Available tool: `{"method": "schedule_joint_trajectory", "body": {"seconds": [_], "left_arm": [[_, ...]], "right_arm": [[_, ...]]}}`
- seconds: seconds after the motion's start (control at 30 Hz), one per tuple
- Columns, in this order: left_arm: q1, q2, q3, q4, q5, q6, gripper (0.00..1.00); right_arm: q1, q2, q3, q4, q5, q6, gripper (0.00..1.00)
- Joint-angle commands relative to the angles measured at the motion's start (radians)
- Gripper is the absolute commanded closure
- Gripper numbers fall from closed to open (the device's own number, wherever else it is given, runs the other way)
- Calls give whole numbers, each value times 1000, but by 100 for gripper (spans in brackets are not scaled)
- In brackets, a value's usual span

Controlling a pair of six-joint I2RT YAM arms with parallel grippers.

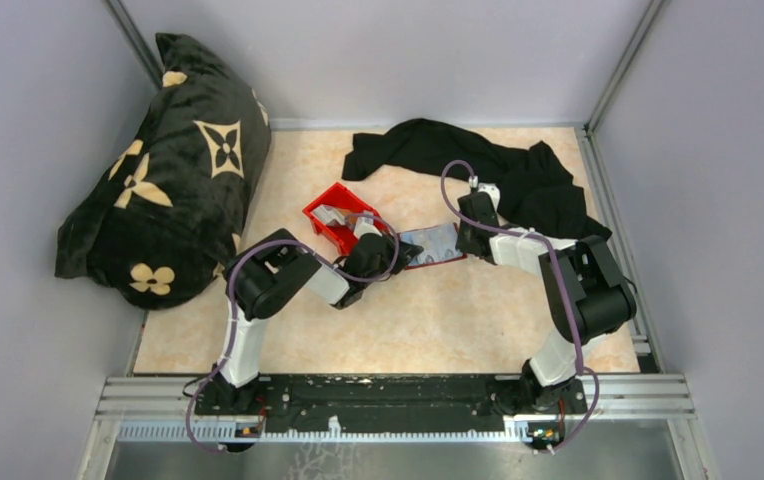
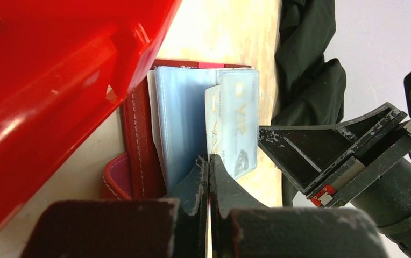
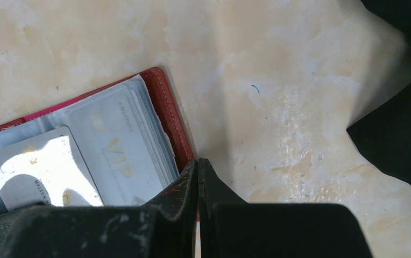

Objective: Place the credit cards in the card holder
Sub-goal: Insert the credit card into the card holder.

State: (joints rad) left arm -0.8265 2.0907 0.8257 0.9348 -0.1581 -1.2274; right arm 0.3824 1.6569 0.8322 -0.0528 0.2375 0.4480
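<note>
Card holder [image 1: 436, 246] lies open on the table [image 1: 428, 320] between both arms, just beside the red bin [image 1: 330, 210]. Credit cards [image 3: 114, 148] show at its clear sleeves. Left gripper [image 2: 210, 161] is fully closed, tips at the holder's edge, with a card pinched between them. Right gripper [image 3: 198, 164] is likewise closed at the opposite red edge. Bare table lies nearside. Black cloth [image 1: 518, 170] crowds the far right.

Bolted side by side at the table's near edge, reaching in toward its middle with the left arm [image 1: 258, 285] bent low and leaning right, and the right arm [image 1: 583, 285] folded at a raised elbow and leaning left. Facing almost tip to tip there with the left gripper [image 2: 209, 161] and the right gripper [image 3: 198, 164], near but apart. Closed fully on both, fingers [image 2: 195, 180] pressed flat against each other on the right and against a card on the left.
</note>
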Motion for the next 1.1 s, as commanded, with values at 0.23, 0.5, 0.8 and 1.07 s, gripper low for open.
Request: {"method": "schedule_joint_trajectory", "body": {"seconds": [0.23,0.5,0.8,1.07], "left_arm": [[-9,-1,59,-209,-36,-9,100],[-9,1,68,-222,-43,-6,100],[-10,24,100,-208,-1,14,100],[-13,41,104,-205,36,27,100]], "right_arm": [[30,76,-45,-59,-90,14,100],[30,78,-42,-63,-92,13,100],[29,77,-32,-70,-90,9,100],[30,80,-25,-72,-93,7,100]]}}
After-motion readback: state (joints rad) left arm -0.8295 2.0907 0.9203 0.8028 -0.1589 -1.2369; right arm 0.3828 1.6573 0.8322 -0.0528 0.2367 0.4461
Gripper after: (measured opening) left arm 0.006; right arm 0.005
